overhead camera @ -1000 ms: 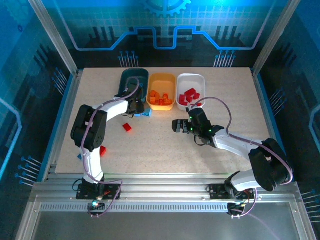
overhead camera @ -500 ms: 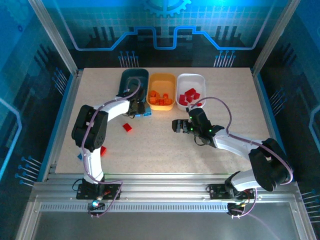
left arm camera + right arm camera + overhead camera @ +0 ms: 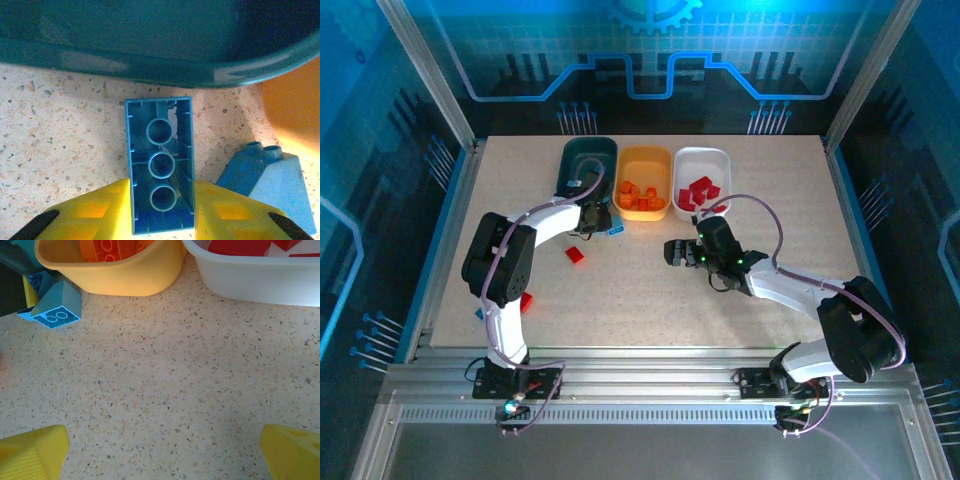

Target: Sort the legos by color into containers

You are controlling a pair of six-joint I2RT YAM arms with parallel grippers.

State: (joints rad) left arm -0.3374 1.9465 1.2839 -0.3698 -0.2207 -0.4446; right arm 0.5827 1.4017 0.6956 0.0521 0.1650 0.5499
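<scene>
Left pincer (image 3: 161,212): narrowed onto the long blue brick (image 3: 160,160), yellow fingers (image 3: 95,212) flush against both long sides, gripped at the near end only.
Long blue brick: hollow underside turned to the wrist camera, three tubes showing; far end just short of the dark teal tray (image 3: 150,65); lifted or resting on the table (image 3: 165,370), could not be told.
Sloped blue brick (image 3: 267,175): loose on the table, just beside the left pincer's right finger, near the yellow-orange tray (image 3: 644,160).
Right pincer (image 3: 160,450): spread wide, nothing between the tips, hovering over bare table in front of the yellow-orange tray and the white tray (image 3: 718,160).
Orange bricks (image 3: 640,196): already in the yellow-orange tray.
Red bricks (image 3: 700,190): already in the white tray.
Loose red bricks (image 3: 575,254): two on the table beside the left arm, unsorted.
Hazard, rim strike: judged likely if carried forward without enough height, the far end catching the teal wall.
Hazard, pivot or slip: judged possible from the end-only grip, the free length swinging down.
Hazard, nudged neighbour: sloped blue brick apt to be pushed if the left pincer swung sideways.
Hazard, wrong tray: yellow-orange tray close by, a late or skewed release landing there.
</scene>
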